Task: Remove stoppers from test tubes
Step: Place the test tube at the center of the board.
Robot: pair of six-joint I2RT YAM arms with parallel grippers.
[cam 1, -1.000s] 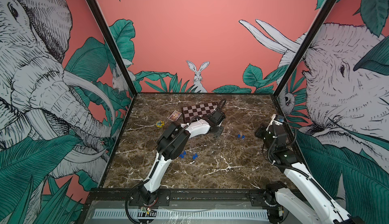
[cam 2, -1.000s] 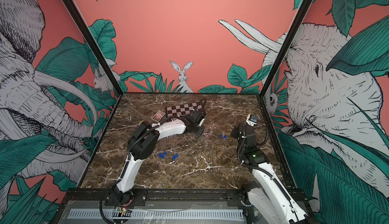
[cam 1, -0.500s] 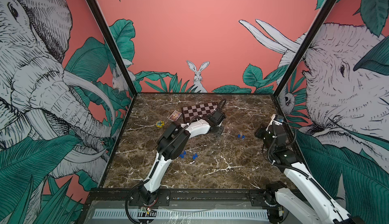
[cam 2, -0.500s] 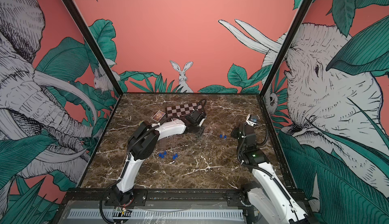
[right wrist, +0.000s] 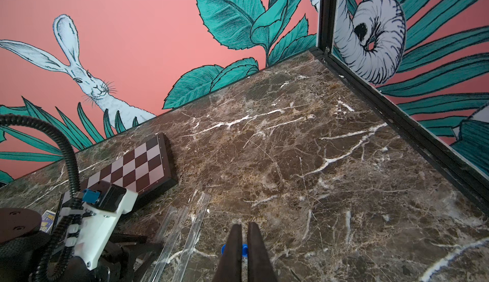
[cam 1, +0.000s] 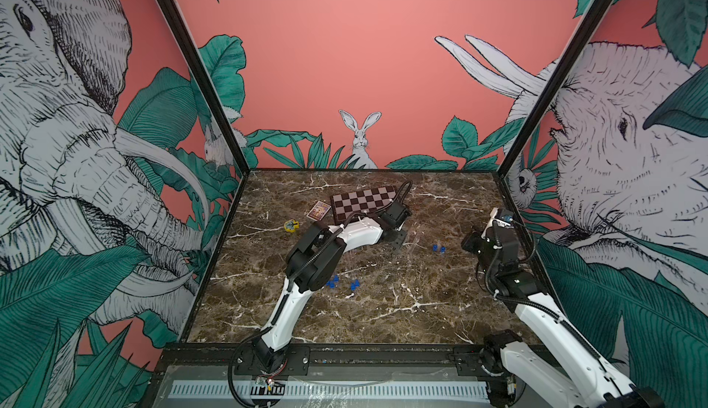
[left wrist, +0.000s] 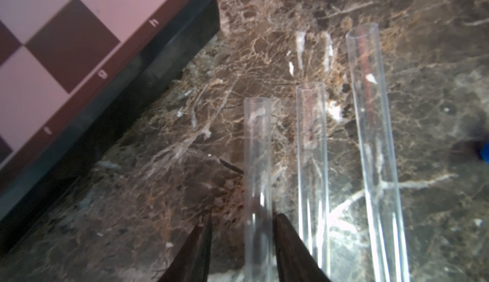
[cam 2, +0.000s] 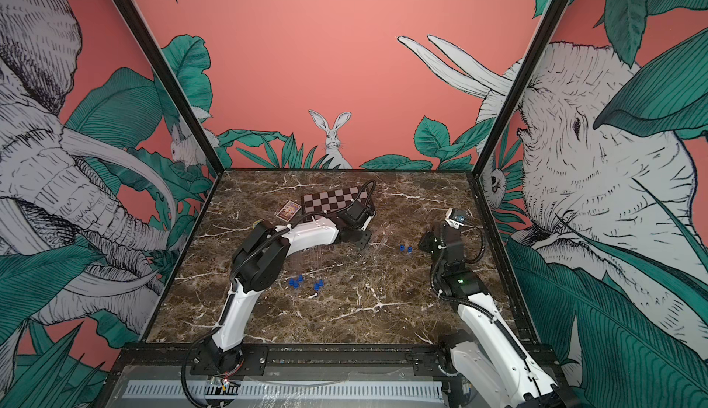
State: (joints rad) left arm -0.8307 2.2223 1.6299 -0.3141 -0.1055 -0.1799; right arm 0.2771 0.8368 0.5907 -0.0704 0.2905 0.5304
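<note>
Left wrist view showed us three open test tubes (left wrist: pixel 312 161) lying side by side on the table (left wrist: pixel 158 188), near a corner of the chessboard (left wrist: pixel 66 55) that sat toward the far edge. The left claw (left wrist: pixel 243 218) stood spread astride the tube nearest the board (left wrist: pixel 258 148). One finger was close against it and the other clear of it, so we judged that tube released, not gripped.

The right wrist view had the right claw (right wrist: pixel 244 225) pressed almost together but empty, with blue stoppers on the table behind the fingers, over the right side of the table. In a top view, two loose stoppers (cam 1: pixel 435 248) lay between the open tubes and the right claw. Three more stoppers (cam 1: pixel 354 284) sat nearer the front edge, by the left arm's elbow, seemingly plugged into faint clear tubes.

We saw the main risk in the left claw's retreat. A round tube with a finger resting on it could roll or be dragged into its neighbours, or under the chessboard's edge. The tubes were nearly invisible against the marble, so a low sweep toward the capped ones might knock them aside. The loose stoppers were tiny. Released from any height, one could bounce among the tubes.
</note>
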